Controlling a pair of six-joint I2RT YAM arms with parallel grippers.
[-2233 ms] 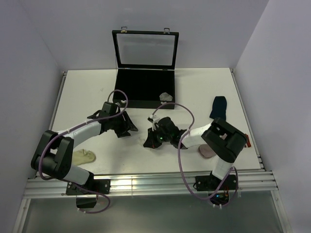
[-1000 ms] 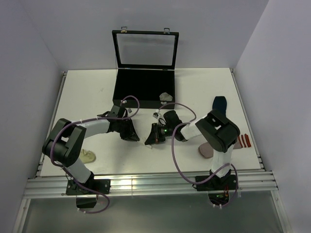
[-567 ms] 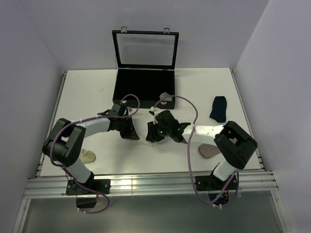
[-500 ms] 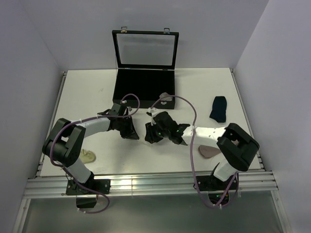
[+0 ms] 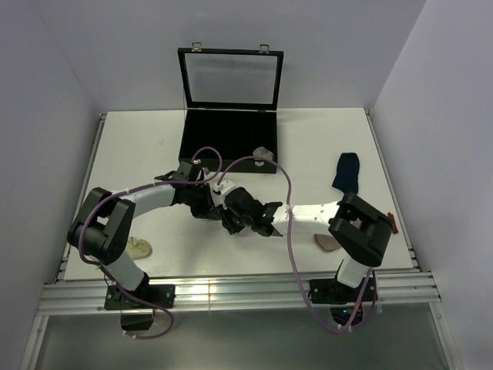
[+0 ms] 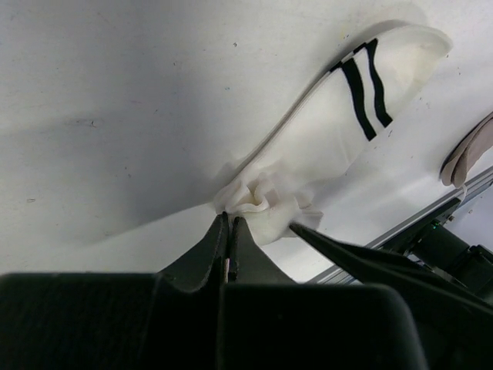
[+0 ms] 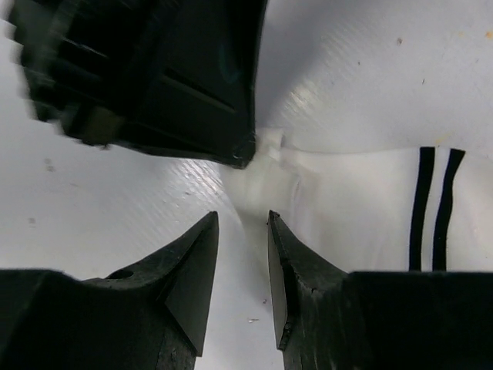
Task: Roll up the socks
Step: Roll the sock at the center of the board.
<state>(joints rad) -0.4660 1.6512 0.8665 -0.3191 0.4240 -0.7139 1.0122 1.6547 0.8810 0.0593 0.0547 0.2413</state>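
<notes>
A white sock (image 6: 323,139) with two black cuff stripes lies flat on the table, its toe end bunched up. My left gripper (image 6: 229,217) is shut on that bunched end. My right gripper (image 7: 243,220) stands open just short of the same bunch, facing the left fingers (image 7: 223,139), with the sock (image 7: 362,208) stretching away to its right. From above, both grippers (image 5: 209,206) (image 5: 229,217) meet at the table's middle and hide the white sock. A navy sock (image 5: 346,171) lies at the right. A pinkish-grey sock (image 5: 325,243) is partly under the right arm.
An open black case (image 5: 202,146) with its lid (image 5: 231,77) raised stands at the back, a small grey item (image 5: 263,153) on its front edge. A beige sock (image 5: 139,248) lies near the left arm's base. Grey walls close in on three sides.
My right arm has kept its gripper at the table's middle, and its jaws have opened. My left gripper has closed on the sock's end.
</notes>
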